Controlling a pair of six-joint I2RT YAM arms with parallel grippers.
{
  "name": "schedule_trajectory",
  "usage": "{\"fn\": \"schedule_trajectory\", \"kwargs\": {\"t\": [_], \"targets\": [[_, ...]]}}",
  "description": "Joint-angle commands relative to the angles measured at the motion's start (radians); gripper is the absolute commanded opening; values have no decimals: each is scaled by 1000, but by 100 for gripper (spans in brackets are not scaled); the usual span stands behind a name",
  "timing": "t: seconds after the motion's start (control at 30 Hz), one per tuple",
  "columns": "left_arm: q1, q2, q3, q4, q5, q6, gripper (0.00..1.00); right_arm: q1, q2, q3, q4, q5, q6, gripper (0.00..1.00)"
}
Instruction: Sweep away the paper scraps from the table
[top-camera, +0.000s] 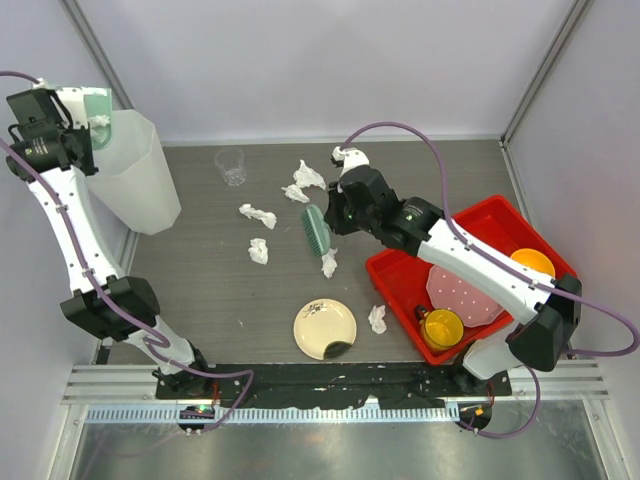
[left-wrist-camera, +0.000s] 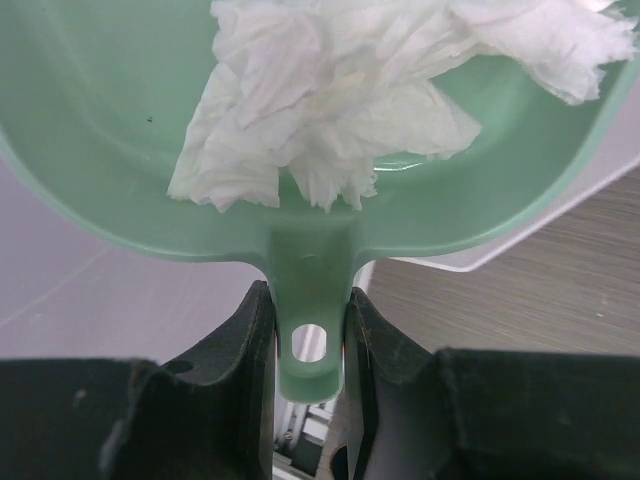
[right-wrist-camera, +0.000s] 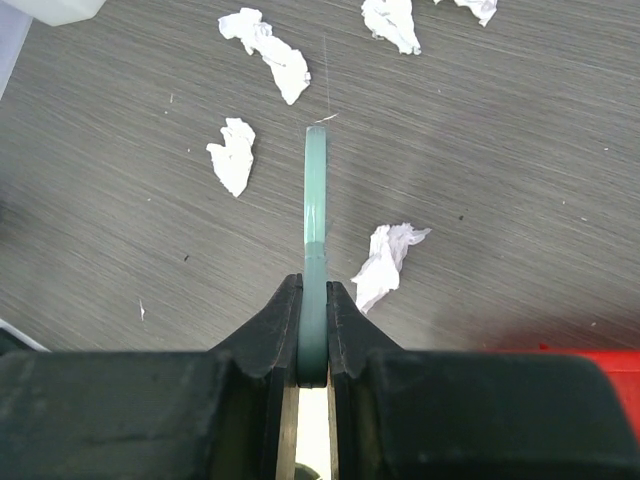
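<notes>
My right gripper (right-wrist-camera: 314, 300) pinches a flat green brush (right-wrist-camera: 315, 190) among crumpled white paper scraps (right-wrist-camera: 233, 155) on the wood-grain table (right-wrist-camera: 500, 150), while my left gripper (left-wrist-camera: 310, 320) clamps the handle of the smooth mint dustpan (left-wrist-camera: 120, 120).

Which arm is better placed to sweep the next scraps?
Right. The right claw grips the brush over the table, among loose scraps. The left claw grips a dustpan holding paper, up at the bin on the far left, away from them.
</notes>
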Motion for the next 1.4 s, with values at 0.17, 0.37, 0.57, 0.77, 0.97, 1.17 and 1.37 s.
{"fn": "schedule_trajectory", "kwargs": {"t": [0.17,0.37,0.57,0.77,0.97,1.17,1.37], "targets": [[-29,-12,-37,211,-367,207,0,1,-60,-24,50,-36,-9,1],[-131,-65,-271,482,-609,482,0,-1,-70,-30,50,-47,-14,1],[-174,-87,-410,742,-784,718,0,1,-83,-40,60,-59,-15,1],[-178,-124,-597,1114,-849,1036,0,-1,-90,-41,58,-59,-18,1],[-177,-147,-789,1553,-791,1363,0,-1,-96,-45,60,-64,-17,1],[-175,-131,-857,1793,-711,1603,0,-1,-118,-57,61,-62,-17,1],[-174,-142,-880,1825,-694,1619,0,-1,-126,-64,63,-59,-21,1]]}}
